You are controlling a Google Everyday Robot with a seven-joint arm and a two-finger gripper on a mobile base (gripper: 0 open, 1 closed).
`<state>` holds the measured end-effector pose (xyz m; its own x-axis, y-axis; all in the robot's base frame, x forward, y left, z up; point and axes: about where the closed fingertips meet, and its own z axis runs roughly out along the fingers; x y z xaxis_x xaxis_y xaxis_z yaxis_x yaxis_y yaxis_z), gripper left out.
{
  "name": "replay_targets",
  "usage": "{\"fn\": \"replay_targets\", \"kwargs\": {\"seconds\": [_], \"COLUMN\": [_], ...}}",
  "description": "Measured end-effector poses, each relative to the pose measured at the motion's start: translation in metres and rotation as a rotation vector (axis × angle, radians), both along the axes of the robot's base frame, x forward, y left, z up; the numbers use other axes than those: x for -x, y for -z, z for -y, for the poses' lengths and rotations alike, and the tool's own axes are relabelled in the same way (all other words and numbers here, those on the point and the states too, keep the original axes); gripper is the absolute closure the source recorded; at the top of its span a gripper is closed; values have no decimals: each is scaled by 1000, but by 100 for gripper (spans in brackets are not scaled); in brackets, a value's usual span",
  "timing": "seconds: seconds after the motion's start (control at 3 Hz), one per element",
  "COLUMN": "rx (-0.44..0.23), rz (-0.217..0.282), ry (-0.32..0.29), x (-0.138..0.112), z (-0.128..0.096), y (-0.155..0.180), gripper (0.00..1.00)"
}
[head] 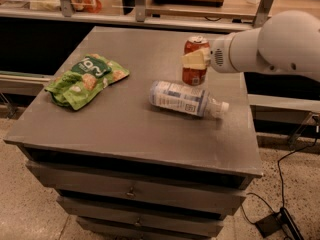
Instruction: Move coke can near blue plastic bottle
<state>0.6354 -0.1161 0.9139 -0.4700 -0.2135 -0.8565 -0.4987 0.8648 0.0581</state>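
Observation:
The red coke can (194, 74) with a silver top is upright, held in my gripper (196, 60), whose pale fingers (194, 59) wrap its middle. It sits just behind the blue plastic bottle (186, 99), which lies on its side on the grey table (125, 129), white cap pointing right. The can's base looks at or just above the tabletop, very close to the bottle. My white arm (270, 46) reaches in from the right.
A green snack bag (86, 79) lies on the table's left side. The table is a drawer cabinet with drawers (131, 191) below. A shelf with metal posts runs behind. Cables and a black box (272, 225) lie on the floor at right.

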Motion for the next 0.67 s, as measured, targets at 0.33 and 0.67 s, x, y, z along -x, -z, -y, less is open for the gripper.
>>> {"fn": "replay_targets", "kwargs": {"seconds": [0.33, 0.67], "rx": [9, 11], "rz": [7, 8], "ry": [18, 30], "x": [8, 13], "z": [-3, -5], "y": [16, 23], "gripper": [98, 75]}}
